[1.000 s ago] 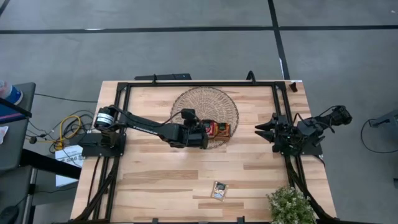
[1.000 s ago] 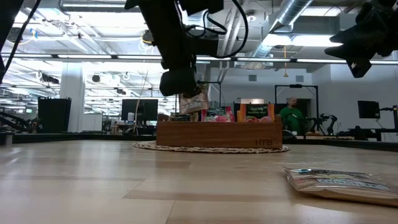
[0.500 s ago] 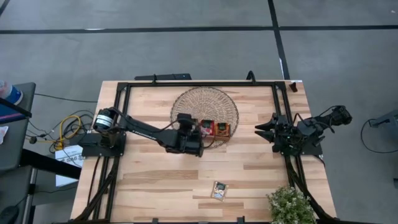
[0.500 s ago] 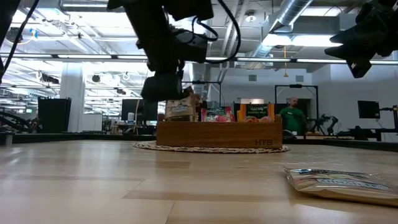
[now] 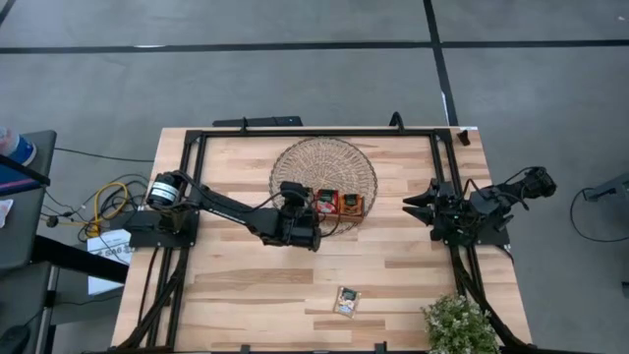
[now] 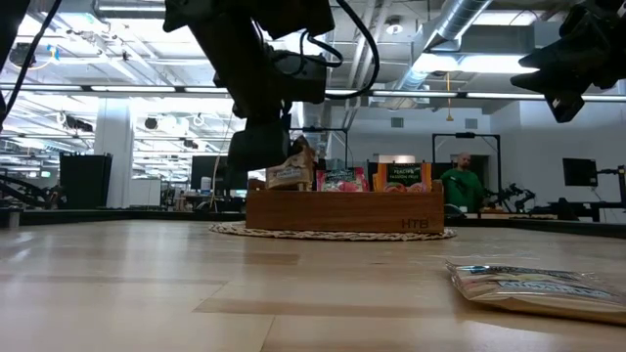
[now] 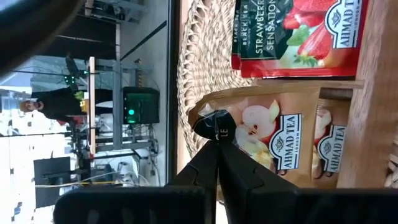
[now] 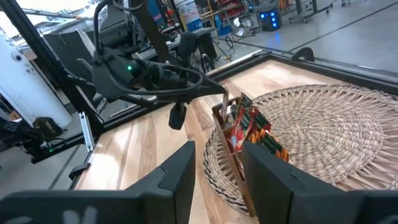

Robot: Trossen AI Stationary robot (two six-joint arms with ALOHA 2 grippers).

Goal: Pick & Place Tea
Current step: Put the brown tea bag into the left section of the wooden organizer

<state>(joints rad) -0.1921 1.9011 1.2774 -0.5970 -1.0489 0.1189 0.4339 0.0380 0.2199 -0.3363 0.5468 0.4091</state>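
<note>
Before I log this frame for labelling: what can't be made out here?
- Pale tea sachet in the left gripper: hidden under the arm in the high view.
- Wooden tray: its inside hidden by its front wall, low view.
- Loose sachet on the table: print too small, high view.
</note>
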